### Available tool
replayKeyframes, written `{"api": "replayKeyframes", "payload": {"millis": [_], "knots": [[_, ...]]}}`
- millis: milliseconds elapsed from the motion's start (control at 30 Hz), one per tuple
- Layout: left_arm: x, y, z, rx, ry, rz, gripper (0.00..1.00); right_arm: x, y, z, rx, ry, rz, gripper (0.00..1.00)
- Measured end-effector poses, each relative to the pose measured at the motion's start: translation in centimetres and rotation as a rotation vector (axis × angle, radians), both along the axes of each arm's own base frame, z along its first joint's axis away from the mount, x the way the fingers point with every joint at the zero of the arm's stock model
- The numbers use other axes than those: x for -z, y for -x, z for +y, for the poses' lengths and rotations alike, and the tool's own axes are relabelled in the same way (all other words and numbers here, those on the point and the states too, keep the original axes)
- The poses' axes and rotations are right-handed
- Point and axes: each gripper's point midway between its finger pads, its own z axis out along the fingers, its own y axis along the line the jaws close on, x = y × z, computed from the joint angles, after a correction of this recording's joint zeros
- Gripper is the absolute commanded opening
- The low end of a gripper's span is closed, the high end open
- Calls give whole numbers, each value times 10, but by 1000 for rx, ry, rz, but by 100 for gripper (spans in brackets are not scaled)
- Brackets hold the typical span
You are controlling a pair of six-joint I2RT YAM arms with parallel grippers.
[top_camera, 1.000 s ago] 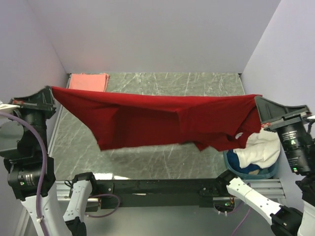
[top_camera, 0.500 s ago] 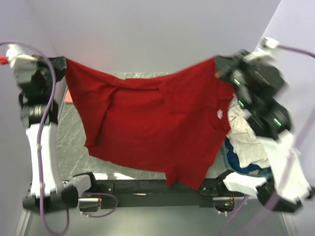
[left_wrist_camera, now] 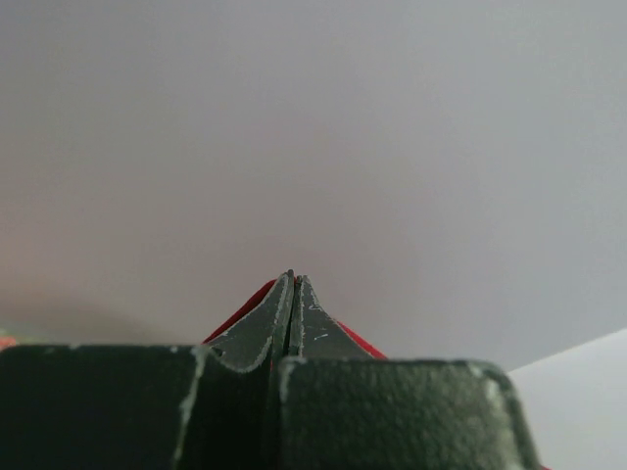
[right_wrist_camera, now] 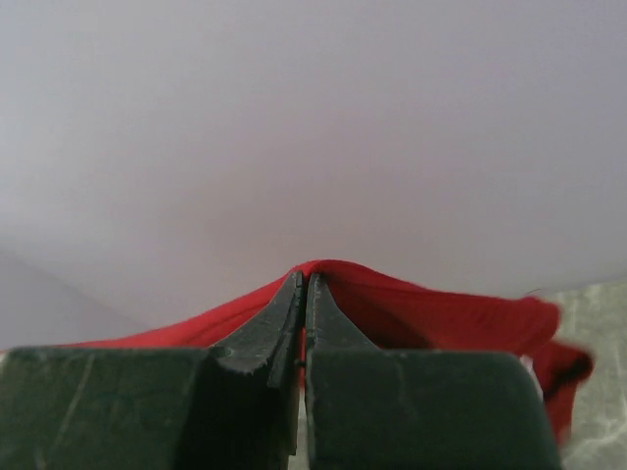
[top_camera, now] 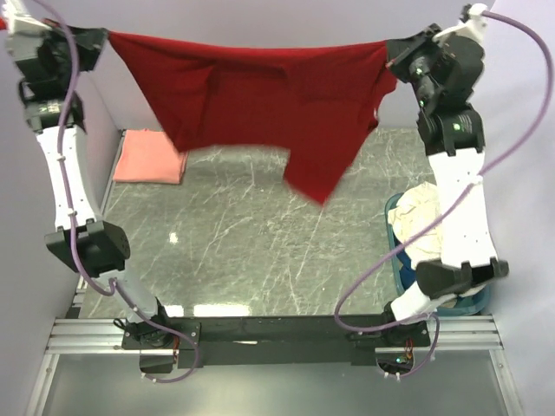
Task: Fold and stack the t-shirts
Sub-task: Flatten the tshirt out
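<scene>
Pinching red t-shirt (top_camera: 260, 95) aloft are left claw (left_wrist_camera: 292, 278) and right claw (right_wrist_camera: 305, 279).

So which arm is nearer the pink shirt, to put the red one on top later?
Probably the left. The pink shirt lies on the left side, below the left pincer. The right pincer grips the red shirt at its other end, far across.

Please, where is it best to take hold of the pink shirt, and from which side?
The pink shirt lies folded flat in the table's far left corner. Its right edge faces open table, so a tool would probably best pinch that edge, coming low from the right.
</scene>
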Motion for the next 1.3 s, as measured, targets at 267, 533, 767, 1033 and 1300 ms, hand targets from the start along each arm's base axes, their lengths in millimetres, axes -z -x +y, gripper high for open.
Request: {"api": "replayKeyframes", "payload": {"millis": [267, 533, 767, 1033, 1300], "knots": [[27, 43, 11, 28, 42, 33, 1, 38, 64, 4, -79, -66, 5, 0], [269, 84, -15, -7, 199, 489, 10, 278, 67, 18, -120, -98, 453, 0], [442, 150, -40, -68, 279, 868, 47, 460, 101, 17, -104, -76, 925, 0], [447, 184, -28, -251, 223, 843, 59, 461, 103, 18, -116, -82, 897, 0], [451, 187, -10, -380, 214, 849, 55, 460, 105, 17, -117, -79, 882, 0]]}}
